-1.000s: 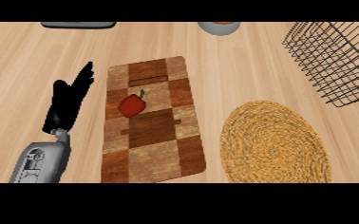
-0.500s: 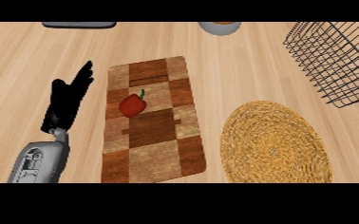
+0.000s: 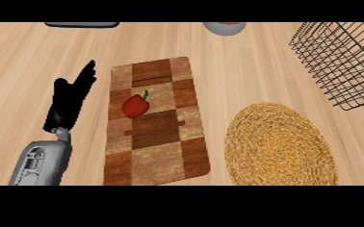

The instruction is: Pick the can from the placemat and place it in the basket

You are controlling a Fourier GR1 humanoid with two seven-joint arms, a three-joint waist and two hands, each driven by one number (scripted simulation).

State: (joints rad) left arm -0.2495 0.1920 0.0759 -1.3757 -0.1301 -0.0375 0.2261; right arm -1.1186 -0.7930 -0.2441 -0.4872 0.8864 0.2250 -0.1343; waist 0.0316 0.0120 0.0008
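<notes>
- Now the left hand (image 3: 70, 103) rests released, fingers straight, beside the cutting board (image 3: 160, 149).
- A red pepper (image 3: 135, 106) lies on it.
- The placemat (image 3: 279, 146) sits near the basket (image 3: 334, 57).

Surface (image 3: 249, 57) showing pale wood grain, board (image 3: 160, 144) wearing a patchwork of dark and light browns, pepper (image 3: 134, 106) glowing red — green stem, placemat (image 3: 279, 146) showing golden weave, basket (image 3: 317, 74) and robot hand (image 3: 68, 105) showing black.
</notes>
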